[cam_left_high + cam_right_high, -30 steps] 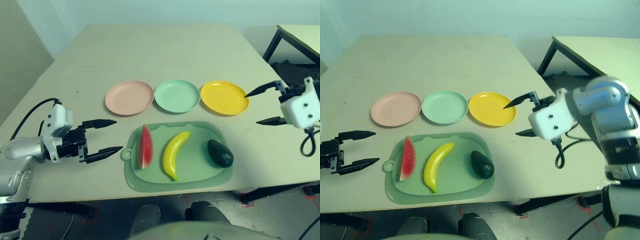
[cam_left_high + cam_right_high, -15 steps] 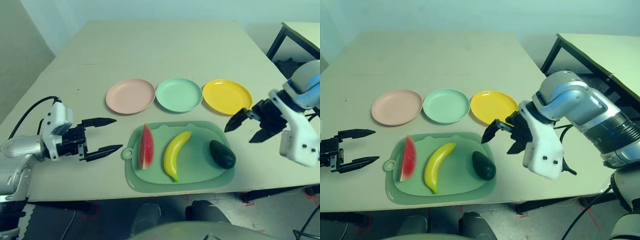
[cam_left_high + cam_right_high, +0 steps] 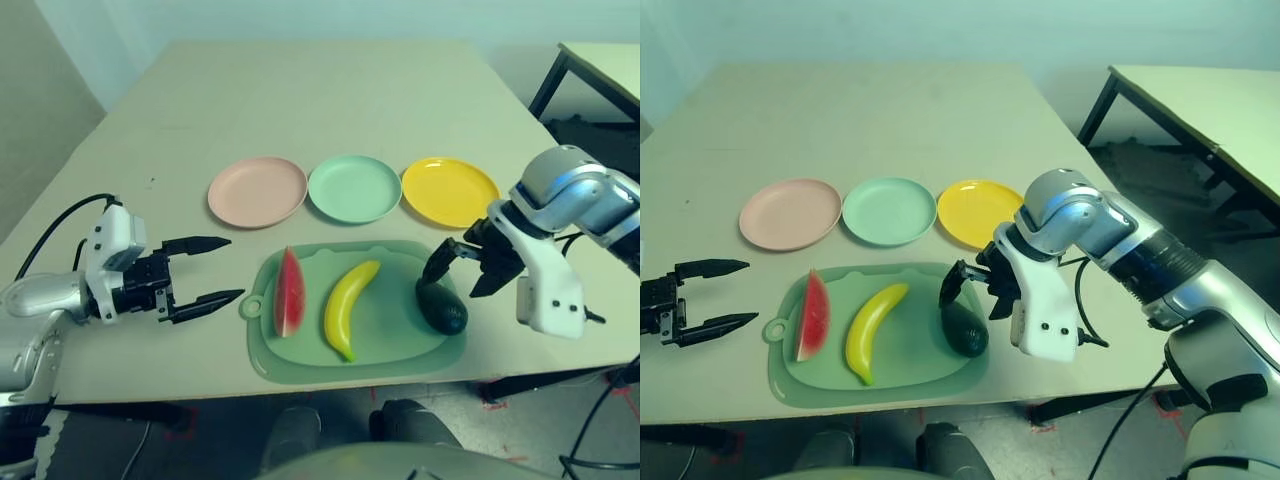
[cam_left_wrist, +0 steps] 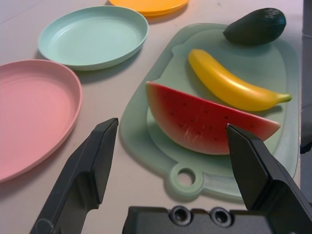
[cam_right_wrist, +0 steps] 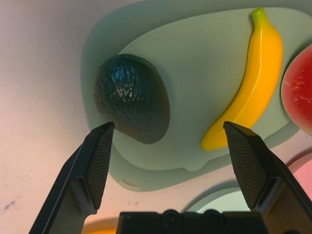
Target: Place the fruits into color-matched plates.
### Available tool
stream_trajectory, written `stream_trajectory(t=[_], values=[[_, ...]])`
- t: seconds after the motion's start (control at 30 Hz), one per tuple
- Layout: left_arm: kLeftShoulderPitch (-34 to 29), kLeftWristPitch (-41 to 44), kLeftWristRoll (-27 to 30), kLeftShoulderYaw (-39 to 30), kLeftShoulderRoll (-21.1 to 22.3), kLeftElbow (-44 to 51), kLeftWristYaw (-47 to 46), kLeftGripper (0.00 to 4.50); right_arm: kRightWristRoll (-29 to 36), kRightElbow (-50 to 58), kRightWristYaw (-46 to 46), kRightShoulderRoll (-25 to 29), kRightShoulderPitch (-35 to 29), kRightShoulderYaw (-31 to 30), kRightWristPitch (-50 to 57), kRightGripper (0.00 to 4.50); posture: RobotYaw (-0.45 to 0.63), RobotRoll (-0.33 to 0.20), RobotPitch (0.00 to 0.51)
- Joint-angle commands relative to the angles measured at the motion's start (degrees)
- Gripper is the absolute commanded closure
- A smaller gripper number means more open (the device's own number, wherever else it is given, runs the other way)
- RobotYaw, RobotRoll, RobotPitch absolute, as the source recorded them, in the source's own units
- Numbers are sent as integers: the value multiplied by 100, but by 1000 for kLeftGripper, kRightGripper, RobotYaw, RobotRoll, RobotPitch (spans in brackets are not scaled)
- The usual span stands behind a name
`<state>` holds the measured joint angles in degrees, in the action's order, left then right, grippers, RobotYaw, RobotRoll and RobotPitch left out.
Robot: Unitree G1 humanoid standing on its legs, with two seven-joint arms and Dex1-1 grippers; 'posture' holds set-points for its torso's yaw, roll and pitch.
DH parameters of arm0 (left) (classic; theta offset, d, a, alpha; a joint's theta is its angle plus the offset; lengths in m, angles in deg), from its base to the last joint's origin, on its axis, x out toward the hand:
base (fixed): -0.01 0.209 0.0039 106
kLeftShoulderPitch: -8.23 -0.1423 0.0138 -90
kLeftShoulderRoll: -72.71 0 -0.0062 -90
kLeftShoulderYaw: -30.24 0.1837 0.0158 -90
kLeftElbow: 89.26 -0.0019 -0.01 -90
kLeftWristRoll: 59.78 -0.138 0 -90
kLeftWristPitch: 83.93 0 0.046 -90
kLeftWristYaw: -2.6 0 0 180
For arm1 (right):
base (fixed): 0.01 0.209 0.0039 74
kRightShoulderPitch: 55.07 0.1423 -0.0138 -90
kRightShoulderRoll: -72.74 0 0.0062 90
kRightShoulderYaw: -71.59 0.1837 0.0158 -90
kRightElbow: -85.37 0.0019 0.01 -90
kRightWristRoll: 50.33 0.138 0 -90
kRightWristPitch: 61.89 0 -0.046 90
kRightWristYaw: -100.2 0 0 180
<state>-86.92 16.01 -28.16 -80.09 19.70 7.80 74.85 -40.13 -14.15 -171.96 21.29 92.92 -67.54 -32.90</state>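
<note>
while the right gripper point(image 3: 462, 268) hangs wide open and empty just above the avocado point(image 3: 441, 306), closing off to one side could push it away. the left gripper point(image 3: 212, 270) waits open too.

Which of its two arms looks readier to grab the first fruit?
Probably the right. Its right gripper hangs open just above the avocado on the mat, pointing down. The left gripper, also open, sits off the mat beside the watermelon wedge.

Silver arms, black-fingered claws point(image 3: 462, 272), black cables
</note>
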Motion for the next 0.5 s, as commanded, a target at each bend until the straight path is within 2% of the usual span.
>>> stream_trajectory(t=[0.03, 0.3, 0.5], values=[[-78, 23, -21, -90, 39, 101, -14, 36, -11, 174, -34, -7, 24, -220, -15, 0, 104, 0, 70], [-18, 56, -14, -70, 42, 82, -65, 36, 135, 629, -34, 195, -17, -456, 45, 0, 102, 0, 73], [46, 56, -18, -59, 44, 58, -85, 36, 76, 662, -34, 131, 21, -460, 251, 0, 101, 0, 75]])
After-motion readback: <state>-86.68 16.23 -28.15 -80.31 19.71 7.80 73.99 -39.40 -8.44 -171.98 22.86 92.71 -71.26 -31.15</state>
